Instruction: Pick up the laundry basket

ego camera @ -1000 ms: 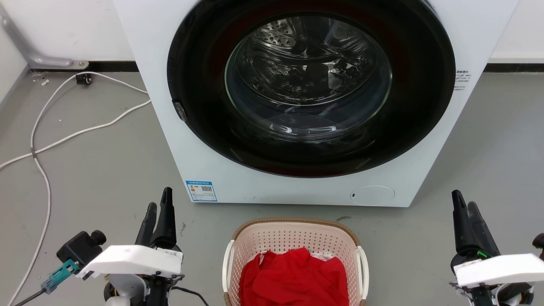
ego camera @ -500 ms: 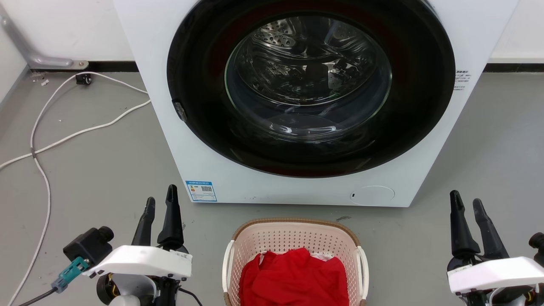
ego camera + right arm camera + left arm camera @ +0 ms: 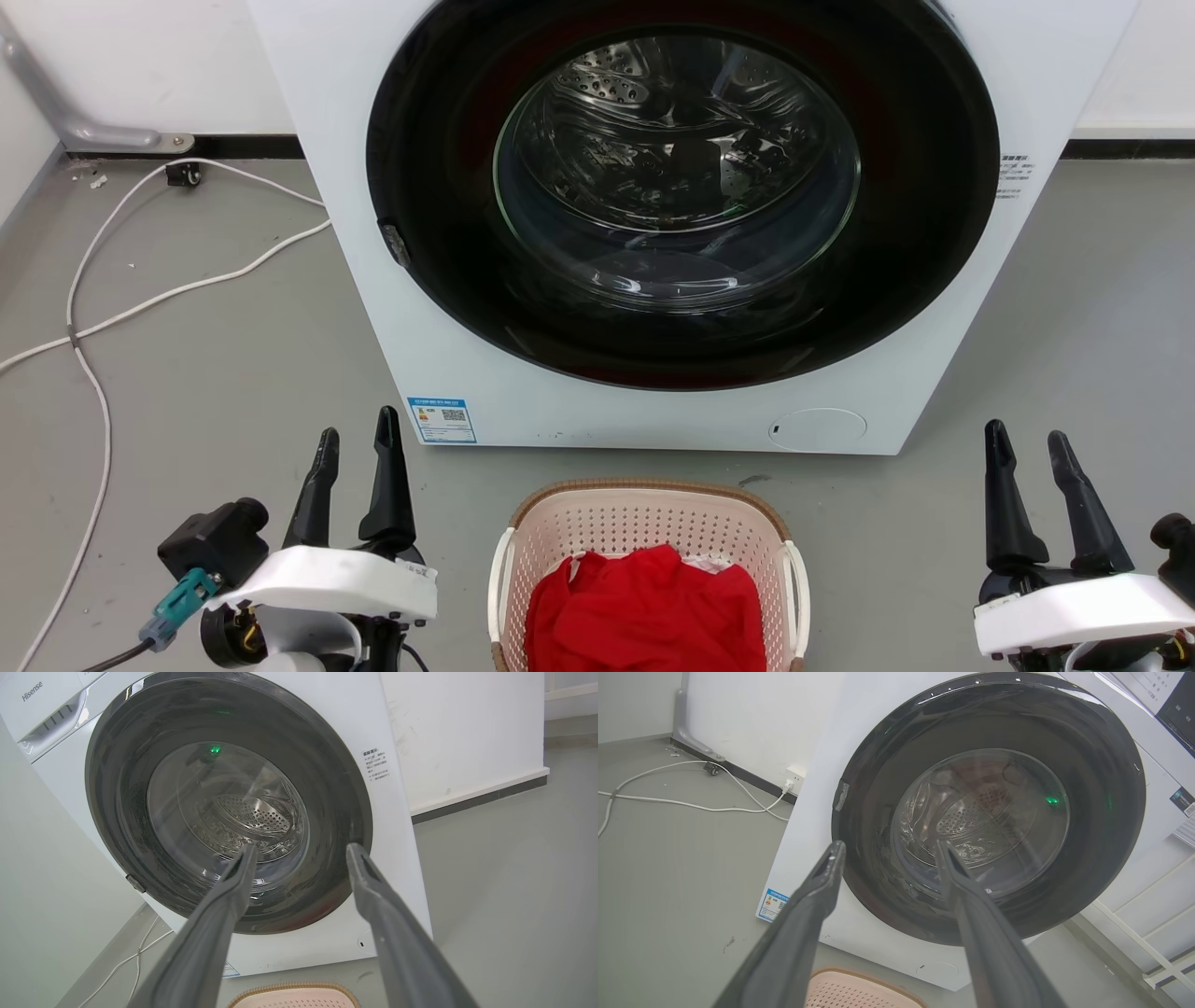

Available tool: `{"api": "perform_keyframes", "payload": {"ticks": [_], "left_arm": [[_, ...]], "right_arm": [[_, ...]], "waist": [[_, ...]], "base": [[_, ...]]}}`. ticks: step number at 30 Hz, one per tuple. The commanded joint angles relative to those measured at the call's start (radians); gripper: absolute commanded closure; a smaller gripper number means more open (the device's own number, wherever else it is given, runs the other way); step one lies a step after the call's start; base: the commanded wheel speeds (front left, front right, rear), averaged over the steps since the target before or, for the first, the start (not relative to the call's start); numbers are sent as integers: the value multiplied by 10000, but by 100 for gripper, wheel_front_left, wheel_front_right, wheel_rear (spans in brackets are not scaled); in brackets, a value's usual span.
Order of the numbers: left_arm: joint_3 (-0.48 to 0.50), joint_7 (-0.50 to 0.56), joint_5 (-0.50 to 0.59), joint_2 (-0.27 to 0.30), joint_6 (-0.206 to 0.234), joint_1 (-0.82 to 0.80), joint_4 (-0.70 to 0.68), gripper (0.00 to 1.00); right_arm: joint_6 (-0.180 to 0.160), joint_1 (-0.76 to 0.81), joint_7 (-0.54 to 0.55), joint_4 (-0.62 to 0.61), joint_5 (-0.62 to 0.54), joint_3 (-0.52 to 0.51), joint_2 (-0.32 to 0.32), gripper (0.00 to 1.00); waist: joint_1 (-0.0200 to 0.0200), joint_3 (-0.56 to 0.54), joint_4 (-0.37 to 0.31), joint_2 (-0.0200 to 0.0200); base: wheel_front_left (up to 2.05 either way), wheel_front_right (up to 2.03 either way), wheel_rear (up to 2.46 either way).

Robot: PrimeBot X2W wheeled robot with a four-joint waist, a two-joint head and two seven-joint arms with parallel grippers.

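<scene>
Cream-pink laundry basket sits on the grey floor, just in front of the washing machine, centred under its round door. It lies between the two grippers and touches neither. Red cloth is heaped inside it.

Left gripper is off the basket's left handle side, fingers spread fully, gripping nothing. Right gripper is further off on the right side, well apart from the basket, fingers likewise spread and empty.

Both wrist views look at the washer door, with the basket rim at the bottom edge between the fingers.

Bare floor lies between each gripper and the basket. White cable runs along the floor's left side, away from both.
</scene>
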Motion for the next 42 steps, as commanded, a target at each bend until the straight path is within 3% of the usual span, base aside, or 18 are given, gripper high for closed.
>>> {"api": "perform_keyframes", "payload": {"ticks": [1, 42], "left_arm": [[-38, -106, 266, 30, 41, 29, -152, 0], [-382, -985, 3666, 40, 325, 342, -376, 0]], "right_arm": [[0, 37, -88, -168, -297, 18, -35, 0], [-1, 513, -967, -683, -3756, 49, -36, 0]], "waist": [[0, 1, -1, 0], [0, 61, -91, 0]], "base": [[0, 0, 0], [0, 0, 0]]}}
